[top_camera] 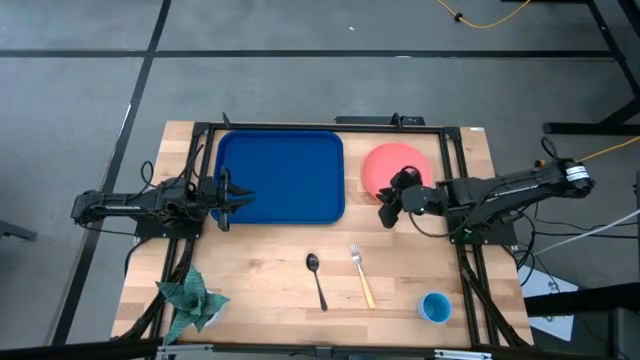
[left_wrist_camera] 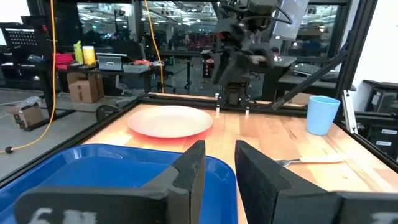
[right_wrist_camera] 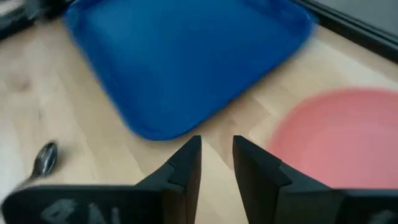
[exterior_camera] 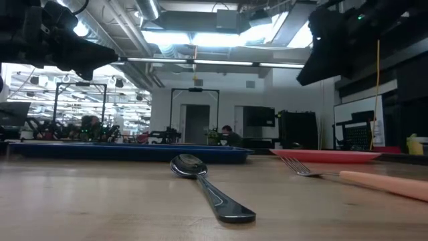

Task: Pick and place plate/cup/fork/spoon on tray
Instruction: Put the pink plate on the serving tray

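The salmon-pink plate lies flat on the table right of the dark-blue tray; it also shows in the right wrist view. The dark spoon and the tan-handled fork lie on the table near the front. The light-blue cup stands at the front right. My right gripper hovers above the table at the plate's near-left edge, its fingers a narrow gap apart and empty. My left gripper waits over the tray's left edge, also slightly open and empty.
A green folded-paper plant stands at the table's front left corner. A black frame runs along the table's far edge and sides. Bare wood lies between the tray and the cutlery.
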### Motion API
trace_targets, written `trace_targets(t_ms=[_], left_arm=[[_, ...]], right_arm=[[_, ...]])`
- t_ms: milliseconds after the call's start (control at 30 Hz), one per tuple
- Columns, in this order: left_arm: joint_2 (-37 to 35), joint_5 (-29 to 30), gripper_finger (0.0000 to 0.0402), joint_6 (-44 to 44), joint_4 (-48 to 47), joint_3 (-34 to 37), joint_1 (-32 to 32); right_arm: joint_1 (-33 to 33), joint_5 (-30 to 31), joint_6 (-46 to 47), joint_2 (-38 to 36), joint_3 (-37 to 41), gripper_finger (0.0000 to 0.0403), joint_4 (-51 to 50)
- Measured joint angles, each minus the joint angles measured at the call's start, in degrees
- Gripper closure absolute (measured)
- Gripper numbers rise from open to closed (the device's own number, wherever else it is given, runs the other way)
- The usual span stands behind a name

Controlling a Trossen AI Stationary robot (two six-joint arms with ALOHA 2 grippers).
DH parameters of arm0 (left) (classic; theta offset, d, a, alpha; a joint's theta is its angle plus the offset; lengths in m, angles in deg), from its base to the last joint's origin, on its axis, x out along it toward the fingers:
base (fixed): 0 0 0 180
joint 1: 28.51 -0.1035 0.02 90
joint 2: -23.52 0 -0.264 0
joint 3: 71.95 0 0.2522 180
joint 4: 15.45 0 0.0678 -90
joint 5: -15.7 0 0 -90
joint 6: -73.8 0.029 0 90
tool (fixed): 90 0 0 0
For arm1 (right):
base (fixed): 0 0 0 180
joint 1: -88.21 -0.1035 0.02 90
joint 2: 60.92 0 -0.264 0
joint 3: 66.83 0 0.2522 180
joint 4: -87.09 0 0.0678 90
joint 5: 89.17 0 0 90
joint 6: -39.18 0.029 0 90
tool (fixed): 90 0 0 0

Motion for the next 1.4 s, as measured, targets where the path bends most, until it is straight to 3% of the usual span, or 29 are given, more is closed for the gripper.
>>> trace_targets(t_ms=[133,267,533,733,1400], left_arm=[[-0.02,-0.08,0.0321,0.0,0.01,0.01,0.0],[0.0,-0.1,0.0321,0.0,0.03,0.01,0.02],[0.0,-0.1,0.0321,0.02,0.03,-0.01,0.04],[-0.01,-0.1,0.0321,0.02,0.03,0.01,0.04],[-0.02,-0.1,0.0321,0.07,0.03,0.0,0.07]], right_arm=[[-3.79,-7.24,-17.21,6.34,0.0,0.0306,12.1],[-6.65,-4.83,-27.18,11.52,0.0,0.0306,13.73],[-7.62,7.83,-15.86,16.91,0.0,0.0306,0.22],[-7.46,8.4,-8.86,19.88,0.0,0.0306,-7.94],[-6.26,15.29,-4.44,30.14,0.0,0.0306,-10.18]])
